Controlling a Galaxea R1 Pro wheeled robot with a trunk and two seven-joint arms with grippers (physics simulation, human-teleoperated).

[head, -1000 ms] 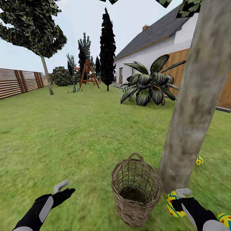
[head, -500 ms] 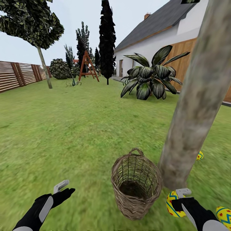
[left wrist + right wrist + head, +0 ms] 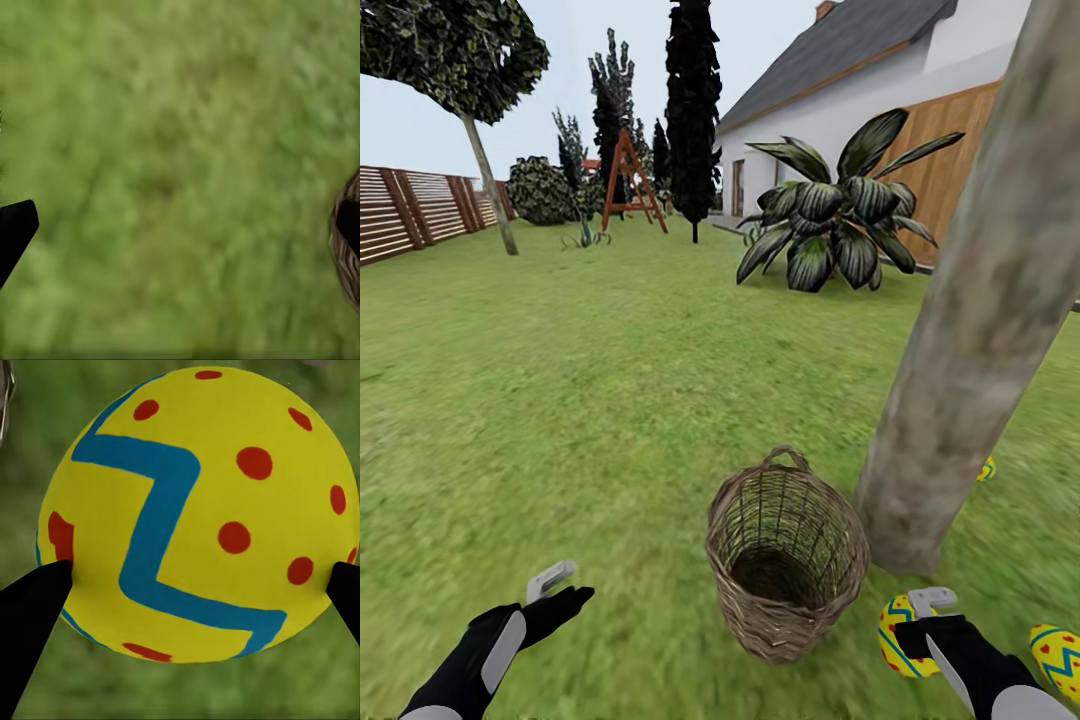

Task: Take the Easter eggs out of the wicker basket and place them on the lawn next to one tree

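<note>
The wicker basket (image 3: 785, 560) stands upright on the lawn (image 3: 590, 380), beside the thick grey-brown tree (image 3: 970, 330). What I see of its inside is bare dark weave. My right gripper (image 3: 915, 618) is shut on a yellow Easter egg (image 3: 897, 636) with red dots and a blue zigzag (image 3: 199, 510), just right of the basket; a finger (image 3: 34, 607) presses each side. A second egg (image 3: 1060, 662) lies on the grass at the right edge. A third egg (image 3: 986, 468) peeks out behind the trunk. My left gripper (image 3: 573, 583) hovers open left of the basket, over grass (image 3: 180, 165).
A large broad-leaved plant (image 3: 835, 225) grows beyond the tree, before the white house (image 3: 840, 130). Across the open grass stand a dark cypress (image 3: 693, 110), a thin-trunked tree (image 3: 485, 170), a wooden swing frame (image 3: 628, 180) and the slatted fence (image 3: 410, 210).
The whole view has shifted, so the basket, trunk and eggs sit higher in the picture. Both arms keep the same pose, and the right gripper still holds its egg.
</note>
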